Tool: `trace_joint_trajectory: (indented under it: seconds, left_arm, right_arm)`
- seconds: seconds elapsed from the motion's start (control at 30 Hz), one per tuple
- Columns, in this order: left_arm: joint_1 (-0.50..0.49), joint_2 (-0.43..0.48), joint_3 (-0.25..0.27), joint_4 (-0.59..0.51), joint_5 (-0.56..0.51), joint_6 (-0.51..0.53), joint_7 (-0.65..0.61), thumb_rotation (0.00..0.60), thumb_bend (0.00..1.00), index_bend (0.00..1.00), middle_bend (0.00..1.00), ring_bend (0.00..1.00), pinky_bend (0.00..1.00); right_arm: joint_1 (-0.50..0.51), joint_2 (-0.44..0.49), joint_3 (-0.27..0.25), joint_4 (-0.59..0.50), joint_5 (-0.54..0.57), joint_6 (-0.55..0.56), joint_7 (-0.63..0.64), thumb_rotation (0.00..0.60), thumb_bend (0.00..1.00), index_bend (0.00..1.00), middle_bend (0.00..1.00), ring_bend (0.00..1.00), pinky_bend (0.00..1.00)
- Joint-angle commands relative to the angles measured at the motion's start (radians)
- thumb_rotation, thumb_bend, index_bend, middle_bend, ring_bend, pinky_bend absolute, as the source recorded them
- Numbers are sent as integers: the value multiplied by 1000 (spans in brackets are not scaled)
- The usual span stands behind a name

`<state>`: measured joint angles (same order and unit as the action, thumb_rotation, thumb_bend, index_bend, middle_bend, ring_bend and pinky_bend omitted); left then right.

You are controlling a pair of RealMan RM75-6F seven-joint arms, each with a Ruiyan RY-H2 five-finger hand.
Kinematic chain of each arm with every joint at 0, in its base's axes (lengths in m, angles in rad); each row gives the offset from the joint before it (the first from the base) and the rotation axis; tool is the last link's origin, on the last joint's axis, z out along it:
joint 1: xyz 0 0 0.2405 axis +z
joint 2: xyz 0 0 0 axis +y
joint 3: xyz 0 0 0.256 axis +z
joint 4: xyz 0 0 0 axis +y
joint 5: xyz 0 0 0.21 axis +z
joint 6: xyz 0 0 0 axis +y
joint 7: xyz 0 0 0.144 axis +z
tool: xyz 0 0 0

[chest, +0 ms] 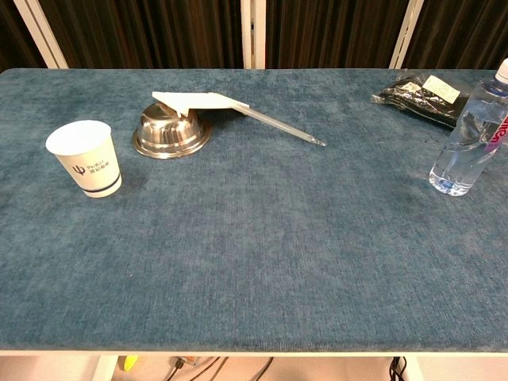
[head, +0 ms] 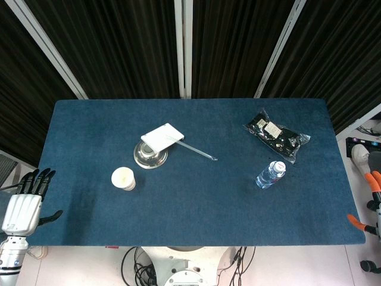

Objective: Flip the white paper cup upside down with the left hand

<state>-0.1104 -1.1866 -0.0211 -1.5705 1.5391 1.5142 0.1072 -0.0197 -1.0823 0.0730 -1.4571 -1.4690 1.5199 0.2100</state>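
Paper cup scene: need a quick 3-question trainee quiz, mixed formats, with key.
1. True or false: the white paper cup stands upright, mouth up.
2. What lies on the overturned metal bowl? A) water bottle B) flat white tool with a thin handle C) black packet
3. Fill in: the left hand is ___ the table's left edge, holding nothing.

Key: 1 true; 2 B; 3 over
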Motion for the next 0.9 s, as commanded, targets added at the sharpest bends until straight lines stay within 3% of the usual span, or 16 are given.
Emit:
trace_joint_trajectory:
  seconds: [0.03, 0.57, 0.9]
  left_arm:
    - [1, -3, 1, 2, -1, -4, 2, 600, 79, 74, 46, 0, 80]
    - [-28, 9, 2, -58, 32, -36, 75, 600, 79, 74, 43, 0, 84]
    - [-123, 49, -10, -252, 36, -182, 371, 600, 80, 74, 22, 0, 84]
  right_arm:
    - [0, 0, -1, 2, 0, -2, 2, 600, 49, 0, 0, 0, 0]
    - [-4, -4, 7, 36, 14, 0, 45, 600, 53, 0, 0, 0, 0]
    - [-4, 14, 12, 26, 26, -7, 34, 600, 54, 0, 0, 0, 0]
